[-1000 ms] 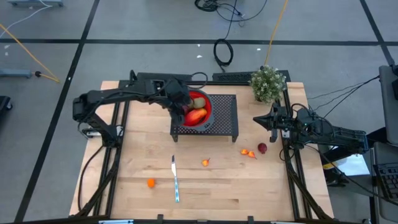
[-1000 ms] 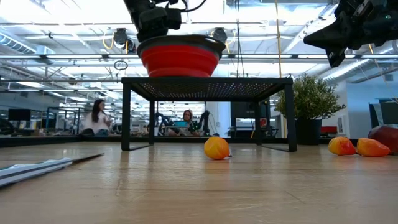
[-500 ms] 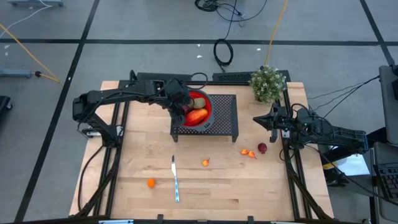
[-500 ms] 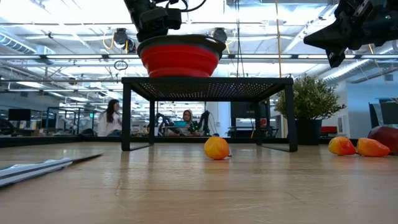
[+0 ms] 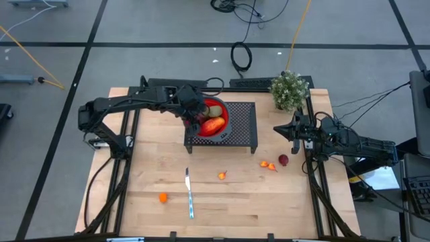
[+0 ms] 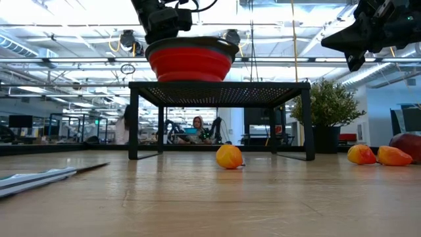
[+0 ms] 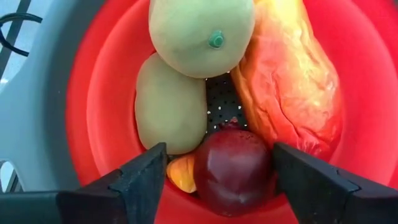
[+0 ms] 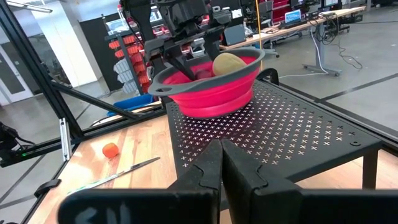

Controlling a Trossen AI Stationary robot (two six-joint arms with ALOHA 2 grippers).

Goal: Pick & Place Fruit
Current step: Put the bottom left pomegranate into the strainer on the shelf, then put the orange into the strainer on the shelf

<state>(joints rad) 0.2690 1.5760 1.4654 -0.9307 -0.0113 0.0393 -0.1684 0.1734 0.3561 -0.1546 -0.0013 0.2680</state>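
The red bowl (image 5: 213, 117) stands on a black perforated stand (image 5: 238, 131). It holds a red-orange oval fruit (image 7: 289, 87), two green-brown fruits (image 7: 199, 31), a dark red fruit (image 7: 233, 168) and a tiny orange one (image 7: 181, 174). My left gripper (image 5: 198, 115) is open and reaches down into the bowl, one finger on each side of the dark red fruit. My right gripper (image 5: 277, 129) is shut and hovers above the table's right side. On the table lie small orange fruits (image 5: 163, 197), (image 5: 222, 175), (image 5: 267, 165) and another dark red one (image 5: 283, 160). My left gripper comes from above into the bowl. The dark red fruit (image 7: 249, 155) lies on the bowl's floor between the open fingers (image 7: 292, 171). One finger stands right at the fruit's side, and I cannot tell whether it touches.
A silver knife (image 5: 189, 193) lies on the near middle of the table. A potted plant (image 5: 289, 89) stands at the far right corner. The black stand takes up the far middle. Bare wood shows across the near half.
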